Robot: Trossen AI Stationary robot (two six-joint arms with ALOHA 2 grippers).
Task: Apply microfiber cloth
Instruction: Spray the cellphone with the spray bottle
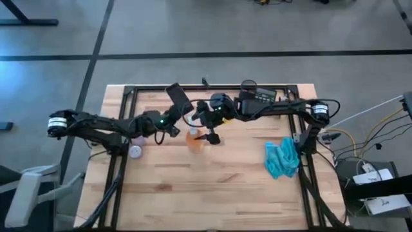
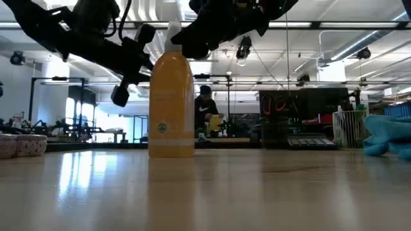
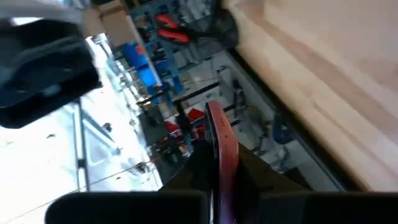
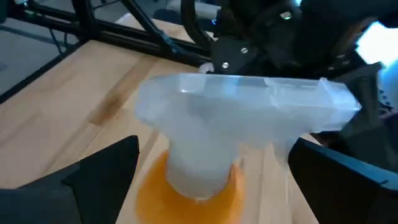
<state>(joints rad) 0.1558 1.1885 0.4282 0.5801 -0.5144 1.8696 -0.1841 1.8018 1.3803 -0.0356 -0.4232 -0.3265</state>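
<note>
The microfiber cloth lies crumpled on the tabletop near the right edge, well apart from both arms; in the low view it shows as a blue heap at the far right. An orange spray bottle stands upright near the middle of the tabletop, toward the back edge, with its white trigger head on top.

The right gripper hangs over the bottle, and from its wrist camera the 2 dark fingers stand spread wide on either side of the spray head, not touching it.

The left gripper is raised above the tabletop just left of the bottle and pinches a thin black phone-like slab, tilted up toward the back edge; its wrist view shows the slab's reddish edge clamped between the fingers, though that view is blurred. A small round pale object sits by the left edge.
</note>
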